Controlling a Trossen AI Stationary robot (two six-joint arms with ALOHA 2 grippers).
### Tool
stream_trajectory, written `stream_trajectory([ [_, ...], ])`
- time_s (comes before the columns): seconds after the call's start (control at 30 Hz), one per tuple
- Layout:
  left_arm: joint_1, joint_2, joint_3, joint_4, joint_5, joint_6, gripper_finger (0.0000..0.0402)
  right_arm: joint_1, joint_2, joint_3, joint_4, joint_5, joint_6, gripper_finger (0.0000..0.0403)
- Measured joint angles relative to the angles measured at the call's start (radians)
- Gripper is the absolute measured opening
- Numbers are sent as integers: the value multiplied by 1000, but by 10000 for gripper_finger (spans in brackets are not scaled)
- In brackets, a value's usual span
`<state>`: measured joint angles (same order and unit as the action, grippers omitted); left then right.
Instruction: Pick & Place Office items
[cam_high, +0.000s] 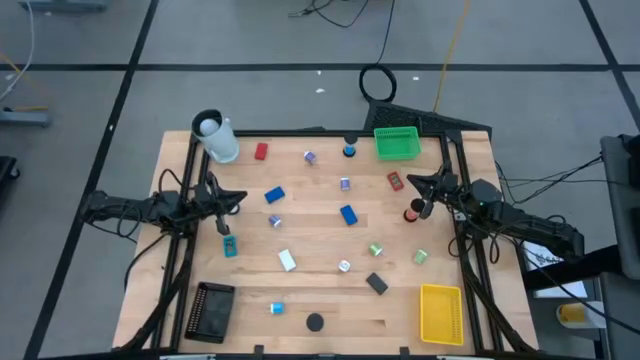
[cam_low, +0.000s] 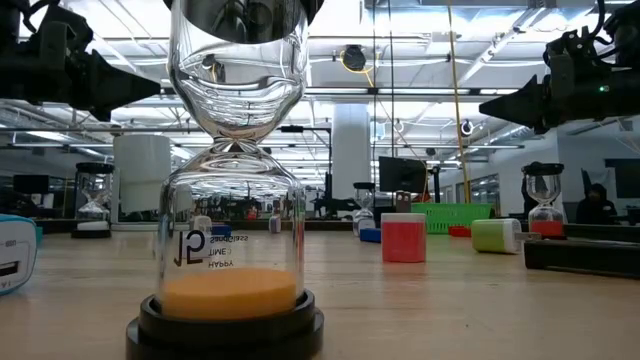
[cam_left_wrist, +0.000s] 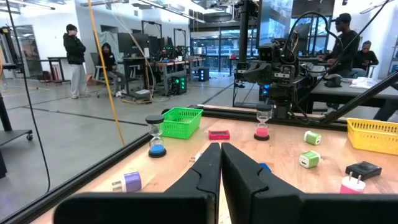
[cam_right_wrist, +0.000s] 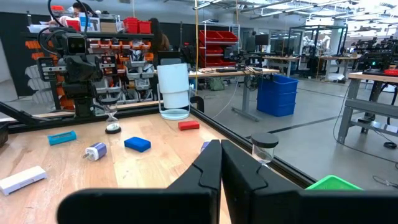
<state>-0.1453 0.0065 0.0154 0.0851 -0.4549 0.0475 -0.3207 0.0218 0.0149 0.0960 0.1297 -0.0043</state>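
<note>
The office items lie scattered over the wooden table: a red block (cam_high: 261, 151), blue blocks (cam_high: 274, 195) (cam_high: 347, 214), a teal piece (cam_high: 230, 246), a white block (cam_high: 287, 260), green pieces (cam_high: 376, 250) (cam_high: 421, 257), a black block (cam_high: 376, 283), small purple pieces (cam_high: 310, 158) (cam_high: 345, 183) and a dark disc (cam_high: 315, 322). My left gripper (cam_high: 238, 197) (cam_left_wrist: 221, 145) hovers shut over the table's left side, near the blue block, holding nothing. My right gripper (cam_high: 415, 182) (cam_right_wrist: 221, 142) hovers shut over the right side, beside a red piece (cam_high: 395, 181), also holding nothing.
A green tray (cam_high: 396, 143) sits at the far right, a yellow tray (cam_high: 440, 312) at the near right, a black mesh tray (cam_high: 212, 310) at the near left and a white cup (cam_high: 218, 138) at the far left. An hourglass with orange sand (cam_low: 230, 200) stands close in the low view. People stand beyond the table.
</note>
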Motion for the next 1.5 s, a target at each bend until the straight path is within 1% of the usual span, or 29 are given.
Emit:
stream_trajectory([
  [1.03, 0, 0, 0, 0, 0, 0, 17, 0, 0, 0, 0, 0, 0, 0],
  [1.17, 0, 0, 0, 2, 0, 20, 17, 0, 0, 0, 0, 0, 0, 0],
  [1.23, 0, 0, 0, 2, 0, 31, 17, 0, 0, 0, 7, -3, 20, 0],
  [1.37, 0, 0, 0, 4, 1, 20, 17, 0, 0, 0, 13, -3, 132, 0],
  [1.5, 0, 0, 0, 16, 10, -18, 17, 0, 0, 0, 23, -2, 164, 0],
])
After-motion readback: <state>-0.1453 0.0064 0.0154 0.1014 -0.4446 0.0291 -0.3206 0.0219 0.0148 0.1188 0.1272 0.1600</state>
